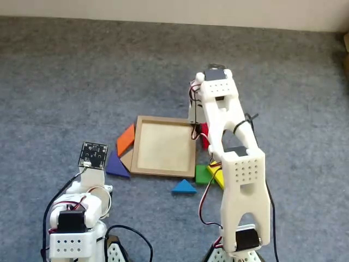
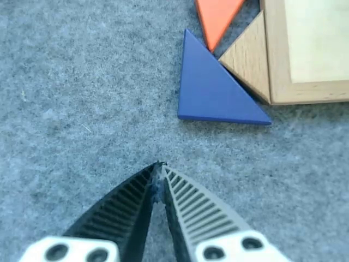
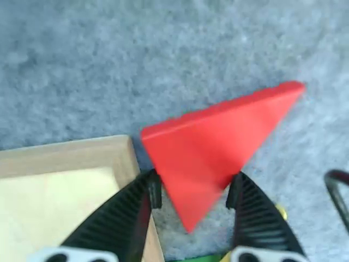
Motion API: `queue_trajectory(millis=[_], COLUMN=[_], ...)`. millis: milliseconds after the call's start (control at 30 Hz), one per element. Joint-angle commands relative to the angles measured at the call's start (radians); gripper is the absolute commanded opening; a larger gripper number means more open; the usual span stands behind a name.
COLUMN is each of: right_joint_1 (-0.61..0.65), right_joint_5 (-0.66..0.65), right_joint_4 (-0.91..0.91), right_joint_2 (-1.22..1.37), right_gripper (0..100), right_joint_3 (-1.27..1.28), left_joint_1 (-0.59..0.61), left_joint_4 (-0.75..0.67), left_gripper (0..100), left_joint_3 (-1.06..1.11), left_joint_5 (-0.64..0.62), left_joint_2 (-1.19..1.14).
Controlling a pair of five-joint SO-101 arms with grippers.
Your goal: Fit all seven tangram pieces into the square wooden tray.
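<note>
The square wooden tray lies on the grey carpet, and at its 3 o'clock side the right pincer grips the red triangle (a finger on either edge). At its 8 o'clock the left pincer, tips pressed together, sits near the large blue triangle.

Reads like a plain carpeted room to me: grey carpet all around the wooden tray, pale wall strip far behind it.

The left arm and right arm were white plastic with dotted panels, black motors and thin red and black cables. The left's ribbed fingers were one black, one grey.
</note>
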State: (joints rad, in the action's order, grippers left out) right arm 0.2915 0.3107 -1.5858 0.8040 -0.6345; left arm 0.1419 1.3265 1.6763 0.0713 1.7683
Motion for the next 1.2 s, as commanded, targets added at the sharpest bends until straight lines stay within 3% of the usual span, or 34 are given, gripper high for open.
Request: queue_trajectory(millis=[0, 300, 600, 867, 1167], right_joint_1=[-0.013, -0.015, -0.013, -0.010, -0.010], right_joint_5=[-0.021, -0.021, 0.015, 0.209, 0.219], right_joint_4=[-0.008, -0.128, -0.033, 0.067, 0.110], right_joint_2=[-0.042, -0.041, -0.033, -0.030, 0.134], right_gripper=[14.9, 14.9, 15.6, 39.1, 39.4], right_joint_3=[-0.061, -0.206, -0.223, -0.214, -0.257], left_joint_1=[-0.018, -0.018, -0.018, -0.018, -0.018], left_joint_4=[0.006, 0.006, 0.006, 0.006, 0.006], left_gripper=[0, 0, 0, 0, 0], left_joint_3=[0.019, 0.019, 0.019, 0.019, 0.019], left_joint_5=[-0.005, -0.005, -0.005, -0.005, -0.005], left_joint_2=[0.051, 0.051, 0.051, 0.051, 0.051])
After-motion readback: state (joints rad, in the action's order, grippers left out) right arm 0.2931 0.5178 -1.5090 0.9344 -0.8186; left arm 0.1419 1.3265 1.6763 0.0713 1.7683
